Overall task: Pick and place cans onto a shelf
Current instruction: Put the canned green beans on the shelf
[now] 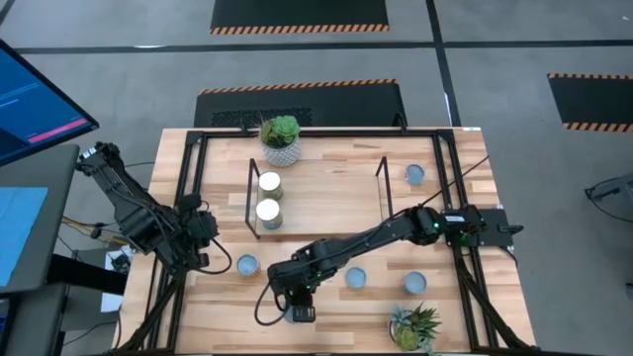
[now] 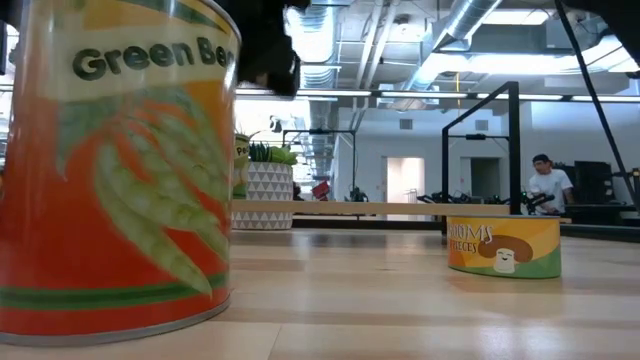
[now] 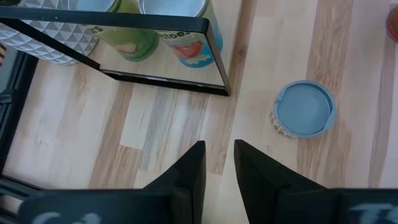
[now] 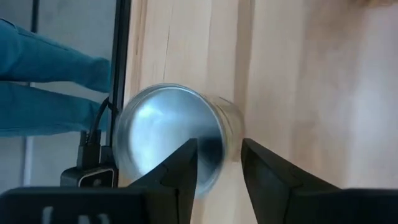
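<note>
Across the light-wood tabletop with black rails (image 1: 223, 188), taking its far edge as 12 o'clock, stands one low light-wood shelf with black wire end frames (image 1: 326, 198), just past the centre.

Two dark arms are over the table. The right arm reaches from 3 o'clock across to the near edge at about 7 o'clock. Its right gripper (image 1: 289, 297) (image 4: 217, 146) hangs there with fingers parted, clamping nothing. The left gripper (image 1: 205, 245) (image 3: 219, 144) waits at 9 o'clock, its fingers a narrow gap apart and empty.

Two plants show: one white patterned pot of green succulent (image 1: 282, 138) at 12 o'clock, just beyond the shelf, and one spiky green potted plant (image 1: 415, 326) at 5 o'clock.

Seven short metal cans show in all.
- Two cream-topped cans (image 1: 269, 182) (image 1: 268, 210) stand side by side at the shelf's 9 o'clock end.
- One orange-and-green "Green Beans" can with a shiny top (image 2: 115, 170) (image 4: 161, 130) stands upright on the table directly beneath the right gripper.
- Four blue-grey-topped cans stand apart on the table: one (image 1: 246, 264) at 8 o'clock near the left gripper, two (image 1: 355, 278) (image 1: 414, 283) toward 5 o'clock, one (image 1: 415, 175) at 2 o'clock.

The right arm's forearm crosses over the table between the shelf and the near cans.
</note>
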